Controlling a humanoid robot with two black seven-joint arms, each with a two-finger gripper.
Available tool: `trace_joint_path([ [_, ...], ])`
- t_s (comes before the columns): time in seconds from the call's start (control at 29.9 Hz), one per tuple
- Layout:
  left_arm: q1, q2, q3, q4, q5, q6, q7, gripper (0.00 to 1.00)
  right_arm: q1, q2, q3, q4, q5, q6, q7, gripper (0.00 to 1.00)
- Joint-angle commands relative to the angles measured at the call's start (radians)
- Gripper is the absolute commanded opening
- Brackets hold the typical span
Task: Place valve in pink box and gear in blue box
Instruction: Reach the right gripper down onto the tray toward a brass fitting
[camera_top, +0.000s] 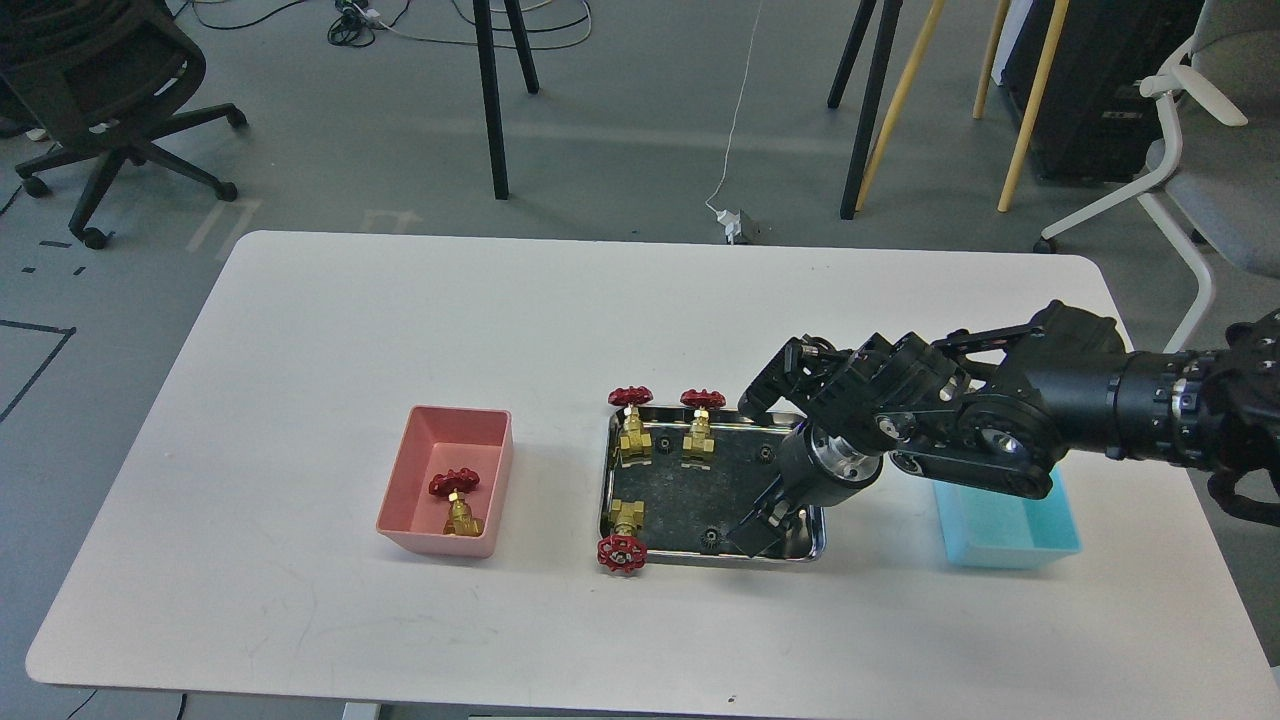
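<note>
pink box (404, 500) left of the tray (612, 470), blue box (1010, 545) right; one valve (457, 500) in the pink box.

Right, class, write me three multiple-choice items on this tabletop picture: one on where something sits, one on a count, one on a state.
1. Where is the shiny steel tray?
A. Between the salmon-pink plastic bin and the light cyan plastic bin
B. Left of the pink bin
C. On the floor

2. How many brass-yellow valves with red handwheels lie in the pink bin?
A. None
B. One
C. Three

3. What is the black right gripper doing?
A. Resting inside the pink bin
B. Lifting the cyan bin
C. Reaching down into the tray's near right corner

Answers:
1 A: pink bin lies to the tray's left, cyan bin to its right.
2 B: a single valve lies in it; three others are at the tray.
3 C: its tip is over the tray near tiny black gears.
</note>
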Motion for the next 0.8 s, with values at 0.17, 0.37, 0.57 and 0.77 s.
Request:
trace_joint_path([
  [0.17, -0.007, 0.001, 0.002, 0.002, 0.001, 0.001, -0.001, 0.99, -0.002, 0.007, -0.045, -0.024, -0.060, 0.000, 0.024, 0.88],
  [0.37, -0.007, 0.000, 0.002, 0.014, 0.001, 0.002, -0.002, 0.99, -0.006, 0.007, -0.053, -0.040, -0.071, 0.000, 0.035, 0.82],
  [0.57, -0.008, 0.000, 0.002, 0.029, 0.001, 0.001, -0.002, 0.99, 0.000, 0.007, -0.054, -0.051, -0.071, 0.000, 0.033, 0.75],
  [0.77, -0.007, 0.000, 0.003, 0.031, 0.001, 0.002, -0.004, 0.99, -0.002, 0.014, -0.059, -0.052, -0.072, 0.000, 0.030, 0.70],
])
